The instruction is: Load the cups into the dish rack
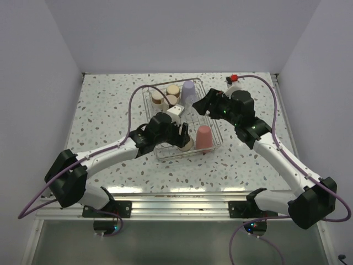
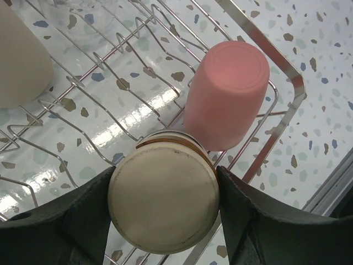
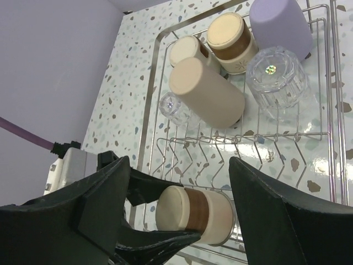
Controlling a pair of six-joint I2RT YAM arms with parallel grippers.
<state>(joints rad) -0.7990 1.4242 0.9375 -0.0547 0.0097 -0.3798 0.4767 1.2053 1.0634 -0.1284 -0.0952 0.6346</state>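
The left end effector (image 1: 181, 139) grips an upturned tan-banded cup (image 2: 162, 207) at the dish rack's (image 2: 287, 105) near edge, just beside the salmon-pink cup (image 2: 226, 94); next, seat and release it, while the right end effector (image 1: 203, 105) hangs wide and empty.

Shiny metal-wire rack (image 2: 277, 132). Smooth matt plastic pink cup (image 2: 226, 99). Matt, lightly scuffed base on tan-based cup (image 2: 164, 204). Clear ribbed glass cup (image 3: 276, 77). Glossy speckled table (image 2: 325, 110).
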